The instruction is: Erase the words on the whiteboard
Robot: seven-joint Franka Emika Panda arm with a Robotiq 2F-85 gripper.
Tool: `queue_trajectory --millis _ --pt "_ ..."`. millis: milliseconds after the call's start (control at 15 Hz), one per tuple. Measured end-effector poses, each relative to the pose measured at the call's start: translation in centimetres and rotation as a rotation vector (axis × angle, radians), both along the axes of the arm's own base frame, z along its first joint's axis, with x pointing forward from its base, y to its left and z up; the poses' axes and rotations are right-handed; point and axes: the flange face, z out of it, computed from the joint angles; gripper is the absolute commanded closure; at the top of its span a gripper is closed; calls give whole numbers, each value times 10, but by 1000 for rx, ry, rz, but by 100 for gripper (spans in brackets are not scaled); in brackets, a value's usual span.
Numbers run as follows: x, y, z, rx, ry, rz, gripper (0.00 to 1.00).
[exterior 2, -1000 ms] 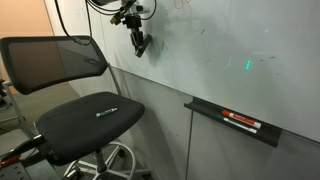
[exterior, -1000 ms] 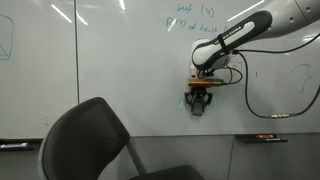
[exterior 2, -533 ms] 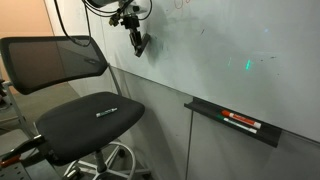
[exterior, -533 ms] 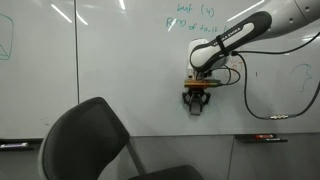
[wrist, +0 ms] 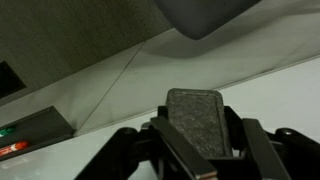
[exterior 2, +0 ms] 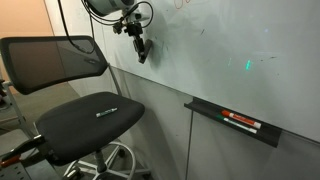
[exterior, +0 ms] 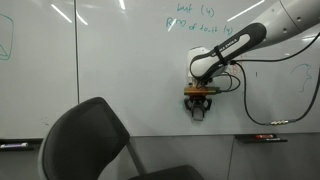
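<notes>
The whiteboard [exterior: 110,70] fills the wall in both exterior views. Two teal-green lines of the words [exterior: 192,20] sit high on it, above my gripper [exterior: 199,108]. A bit of orange writing [exterior 2: 183,4] shows at the top edge in an exterior view. The arm comes in from the right, and my gripper [exterior 2: 141,52] points down, close against the board. In the wrist view my gripper [wrist: 197,140] is shut on a grey felt eraser [wrist: 196,118]. I cannot tell whether the eraser touches the board.
A black office chair [exterior: 90,140] [exterior 2: 70,100] stands in front of the board, to one side of the arm. A narrow ledge [exterior 2: 235,122] with markers runs below the board. A black cable [exterior: 250,105] hangs from the arm. Faint green scribbles [exterior: 5,40] mark the far left panel.
My gripper has slid a little down the board with the eraser still in it, and the arm's elbow has dropped. Nothing else has moved.
</notes>
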Motion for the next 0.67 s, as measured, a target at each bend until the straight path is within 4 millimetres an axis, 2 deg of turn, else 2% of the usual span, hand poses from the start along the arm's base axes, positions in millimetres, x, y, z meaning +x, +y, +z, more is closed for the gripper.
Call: queue_trajectory --millis 400,667 --pt "5 -23 -19 -111 -38 -86 69" --pt "4 -24 -19 -166 -96 -167 69"
